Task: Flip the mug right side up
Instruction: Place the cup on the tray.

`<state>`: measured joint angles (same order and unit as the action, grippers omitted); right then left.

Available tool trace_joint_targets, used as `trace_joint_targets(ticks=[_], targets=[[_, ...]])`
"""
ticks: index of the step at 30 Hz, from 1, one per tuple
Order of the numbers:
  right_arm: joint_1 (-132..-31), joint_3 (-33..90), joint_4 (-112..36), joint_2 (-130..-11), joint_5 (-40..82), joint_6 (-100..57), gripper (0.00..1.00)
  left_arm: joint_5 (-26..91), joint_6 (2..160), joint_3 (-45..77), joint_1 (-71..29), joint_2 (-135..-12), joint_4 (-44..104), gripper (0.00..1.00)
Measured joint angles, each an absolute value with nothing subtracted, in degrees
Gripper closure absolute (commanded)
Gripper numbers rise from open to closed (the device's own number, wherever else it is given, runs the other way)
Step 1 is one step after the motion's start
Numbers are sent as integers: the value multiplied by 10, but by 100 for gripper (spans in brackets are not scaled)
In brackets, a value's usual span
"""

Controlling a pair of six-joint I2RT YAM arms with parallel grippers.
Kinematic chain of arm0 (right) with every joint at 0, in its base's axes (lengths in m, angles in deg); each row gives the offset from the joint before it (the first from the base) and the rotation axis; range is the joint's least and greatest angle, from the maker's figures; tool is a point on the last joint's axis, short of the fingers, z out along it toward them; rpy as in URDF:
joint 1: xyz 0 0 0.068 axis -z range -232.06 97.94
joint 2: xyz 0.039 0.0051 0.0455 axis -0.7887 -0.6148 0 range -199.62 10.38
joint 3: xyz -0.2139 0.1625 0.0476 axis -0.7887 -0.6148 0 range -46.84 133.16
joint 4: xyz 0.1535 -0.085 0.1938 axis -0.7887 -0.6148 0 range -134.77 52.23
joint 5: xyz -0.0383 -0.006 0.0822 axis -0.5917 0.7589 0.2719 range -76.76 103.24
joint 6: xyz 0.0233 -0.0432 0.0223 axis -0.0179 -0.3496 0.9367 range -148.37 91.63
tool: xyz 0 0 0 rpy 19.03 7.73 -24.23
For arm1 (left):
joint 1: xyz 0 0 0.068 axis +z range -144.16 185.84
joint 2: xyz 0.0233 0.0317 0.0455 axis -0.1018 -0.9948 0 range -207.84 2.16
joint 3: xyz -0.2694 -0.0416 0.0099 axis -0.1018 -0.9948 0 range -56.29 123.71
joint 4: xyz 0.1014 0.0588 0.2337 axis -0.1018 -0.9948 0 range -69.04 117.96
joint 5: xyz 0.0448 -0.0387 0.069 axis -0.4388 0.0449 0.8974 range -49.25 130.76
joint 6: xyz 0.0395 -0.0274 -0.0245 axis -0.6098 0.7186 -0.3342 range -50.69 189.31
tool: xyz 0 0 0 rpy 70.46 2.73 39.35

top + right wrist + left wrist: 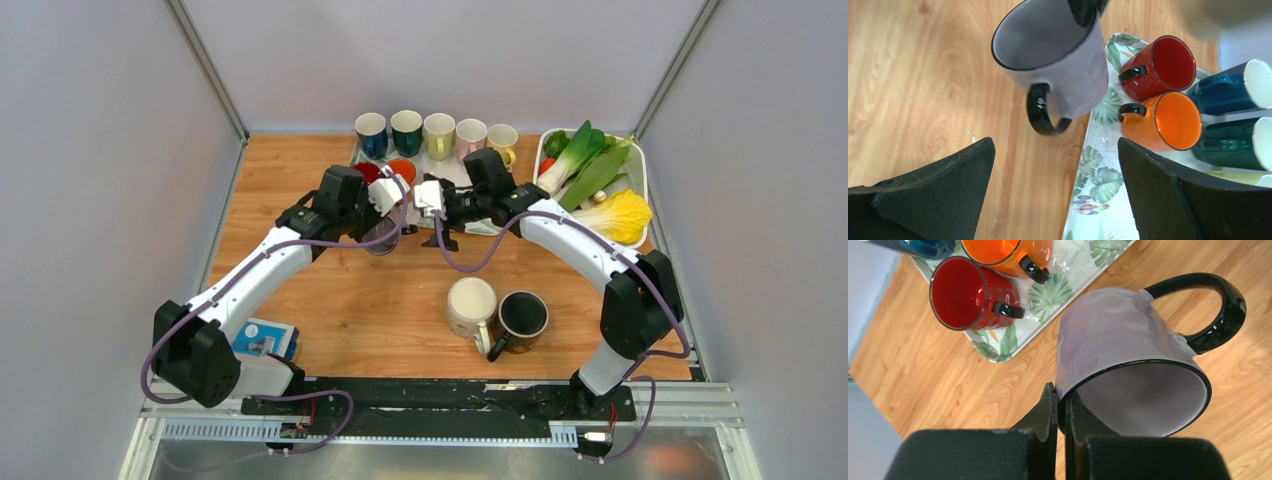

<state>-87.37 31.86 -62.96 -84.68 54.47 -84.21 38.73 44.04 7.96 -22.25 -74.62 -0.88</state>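
Beside the leaf-printed tray [1048, 295], the left gripper [1062, 402] pinches the rim of the pale lilac ceramic mug with a black handle [1118, 340], tilted over the wooden table [948, 390]. The right gripper [1055, 150] gapes empty nearby. I'd say it's half-turned; standing it on its base remains.

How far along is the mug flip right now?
Looks half done: the lavender mug has its mouth facing sideways. In hand: the left gripper is shut on its rim, holding it beside the tray; the right gripper is open nearby. Left: pass it to the right gripper, level it, stand it on the table and release. Its base isn't touching the wood.
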Motion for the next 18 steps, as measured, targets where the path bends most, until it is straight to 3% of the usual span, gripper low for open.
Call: trace_joint_targets(ticks=[18], targets=[[-947,320,-635,-897,374,-929,47,364,522,127,-223,-796,-67,100]])
